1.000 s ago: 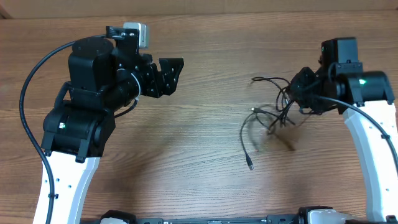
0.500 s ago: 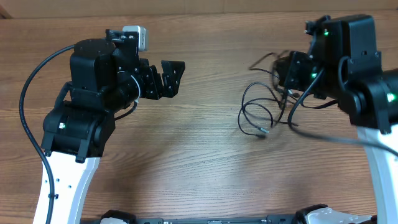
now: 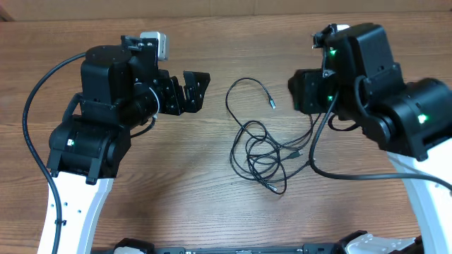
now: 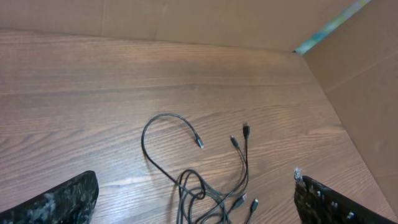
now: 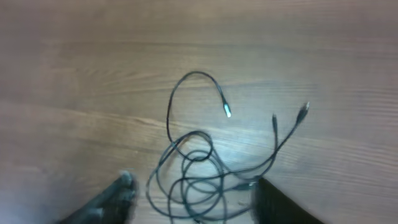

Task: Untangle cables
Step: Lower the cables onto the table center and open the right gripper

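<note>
So the cables (image 3: pixel 265 152) are a few thin black cords in a loose knot of loops, lying flat on the table (image 3: pixel 205 197). One end arcs off to a little plug. They're near the right gripper (image 3: pixel 305 93) but not touching it; its fingers are apart and empty. The left gripper (image 3: pixel 195 86) is wide open and empty too, well off to the side.
</note>
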{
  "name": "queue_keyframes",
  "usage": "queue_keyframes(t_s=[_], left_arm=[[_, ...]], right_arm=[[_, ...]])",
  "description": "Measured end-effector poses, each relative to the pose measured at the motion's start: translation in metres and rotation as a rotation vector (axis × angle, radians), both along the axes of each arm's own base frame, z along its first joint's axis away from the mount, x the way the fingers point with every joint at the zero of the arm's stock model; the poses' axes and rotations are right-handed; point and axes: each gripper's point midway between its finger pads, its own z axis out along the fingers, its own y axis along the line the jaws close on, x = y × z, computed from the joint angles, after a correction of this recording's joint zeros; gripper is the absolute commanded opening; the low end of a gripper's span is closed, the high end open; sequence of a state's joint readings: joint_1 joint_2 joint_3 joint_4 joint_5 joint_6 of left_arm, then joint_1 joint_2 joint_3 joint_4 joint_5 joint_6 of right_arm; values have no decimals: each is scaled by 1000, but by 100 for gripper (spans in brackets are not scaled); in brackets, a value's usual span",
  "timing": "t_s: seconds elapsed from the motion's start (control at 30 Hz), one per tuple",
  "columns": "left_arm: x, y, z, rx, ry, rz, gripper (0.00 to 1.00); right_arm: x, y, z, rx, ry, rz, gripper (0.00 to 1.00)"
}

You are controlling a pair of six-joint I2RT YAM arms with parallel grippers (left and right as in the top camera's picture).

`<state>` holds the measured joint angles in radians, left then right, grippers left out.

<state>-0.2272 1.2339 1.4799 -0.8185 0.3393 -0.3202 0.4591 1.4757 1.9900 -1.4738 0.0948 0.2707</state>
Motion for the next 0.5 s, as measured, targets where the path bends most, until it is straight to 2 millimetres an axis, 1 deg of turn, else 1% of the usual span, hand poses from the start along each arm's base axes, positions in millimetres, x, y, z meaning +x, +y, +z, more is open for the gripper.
queue_keyframes(t_s=[0.03,0.1,0.13,0.27,0.37,0.5], left_arm=[[0,0,0,1,2,0,100],[-1,0,-2,2,8,0,99],[-1,1,-2,4,12,2,100],[-3,8,-11,27,48,42,100],[-4,17,-19,58,78,85,100],[-5,28,-27,105,101,139,100]], right_arm=[[0,0,-2,-4,10,1,93],[-5,-3,-13,-35,63,7,99],[-7,-3,-17,-43,82,7,100],[-10,-2,-33,-67,156,16,100],[-15,-1,-50,-92,245,27,100],[-17,2,-72,-125,335,46,100]])
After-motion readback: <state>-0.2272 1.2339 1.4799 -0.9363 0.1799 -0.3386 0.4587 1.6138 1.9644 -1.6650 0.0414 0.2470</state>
